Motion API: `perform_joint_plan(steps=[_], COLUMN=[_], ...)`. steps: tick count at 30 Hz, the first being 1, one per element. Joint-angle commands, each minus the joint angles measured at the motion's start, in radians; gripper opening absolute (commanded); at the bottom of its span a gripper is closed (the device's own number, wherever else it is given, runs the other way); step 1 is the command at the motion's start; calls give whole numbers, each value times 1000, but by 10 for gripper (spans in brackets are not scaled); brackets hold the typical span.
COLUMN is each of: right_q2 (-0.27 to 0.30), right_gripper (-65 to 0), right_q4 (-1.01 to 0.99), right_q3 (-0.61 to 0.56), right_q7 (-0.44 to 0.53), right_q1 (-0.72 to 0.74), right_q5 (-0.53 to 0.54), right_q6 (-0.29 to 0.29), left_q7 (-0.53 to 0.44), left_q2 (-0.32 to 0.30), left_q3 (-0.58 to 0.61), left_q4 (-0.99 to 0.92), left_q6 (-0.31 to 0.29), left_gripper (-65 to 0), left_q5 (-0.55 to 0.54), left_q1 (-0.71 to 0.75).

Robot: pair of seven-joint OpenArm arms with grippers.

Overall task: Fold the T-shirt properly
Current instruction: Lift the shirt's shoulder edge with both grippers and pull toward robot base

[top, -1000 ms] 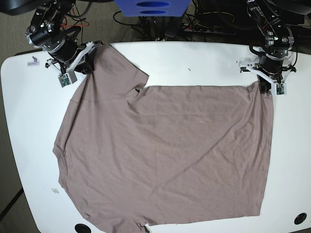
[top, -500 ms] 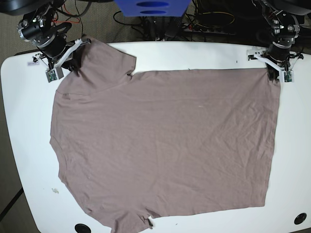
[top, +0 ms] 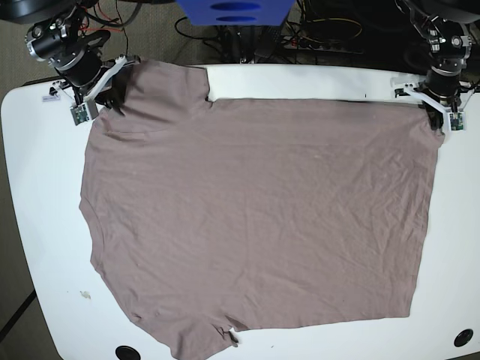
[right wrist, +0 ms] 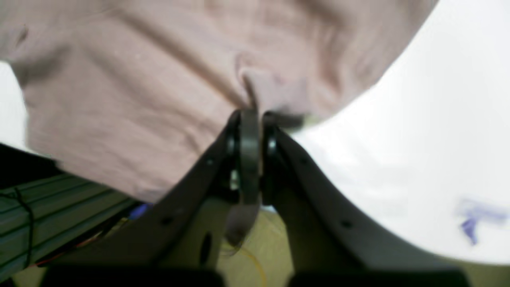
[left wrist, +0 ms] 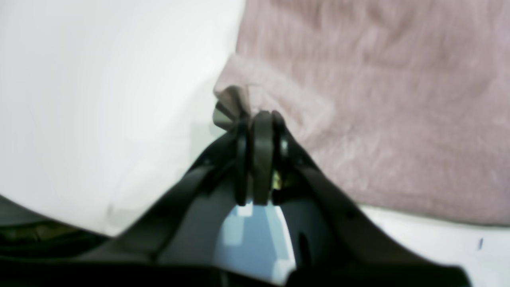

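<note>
The T-shirt (top: 255, 217) now lies farther back, each far corner pinched by left gripper (top: 437, 118) and right gripper (top: 112, 101).

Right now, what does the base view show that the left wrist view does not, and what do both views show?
Only the base view shows the whole T-shirt spread flat over the white table, the right gripper at its far sleeve corner, and the cables behind the table. Only the left wrist view shows up close that the left gripper is shut on a small pinch of the shirt's edge, though the picture is blurred. Both views show the left gripper at a far corner of the shirt, with bare table beside that corner.
</note>
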Motion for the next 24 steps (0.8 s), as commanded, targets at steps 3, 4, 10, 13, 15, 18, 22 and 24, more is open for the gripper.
perform_joint_plan(steps=[3, 4, 10, 13, 15, 18, 22, 24], right_q2=[4, 4, 6, 6, 6, 6, 6, 6], right_gripper=[-650, -650, -650, -650, -650, -650, -650, -650], right_q4=[56, 58, 61, 61, 61, 61, 61, 61], right_q3=[6, 6, 6, 6, 6, 6, 6, 6], right_q7=[14, 14, 14, 14, 14, 14, 13, 11], right_q1=[-3, -3, -3, 1, 9, 35, 73, 87], right_q5=[15, 15, 15, 15, 15, 15, 15, 15], right_q6=[1, 1, 1, 1, 1, 1, 1, 1], left_q7=[-14, -14, -12, -12, -12, -12, -11, -11], left_q2=[-9, -9, -11, -11, -11, -11, -11, -12], left_q3=[-5, -5, -5, -5, -5, -5, -5, -5], left_q4=[46, 48, 63, 64, 64, 64, 64, 64], left_q6=[5, 5, 5, 5, 5, 5, 5, 5], left_gripper=[-650, -650, -650, -650, -650, -650, -631, -623], left_q5=[-4, -4, -2, -2, -1, -1, -1, -1], left_q1=[-34, -37, -62, -83, -94, -115, -148, -161])
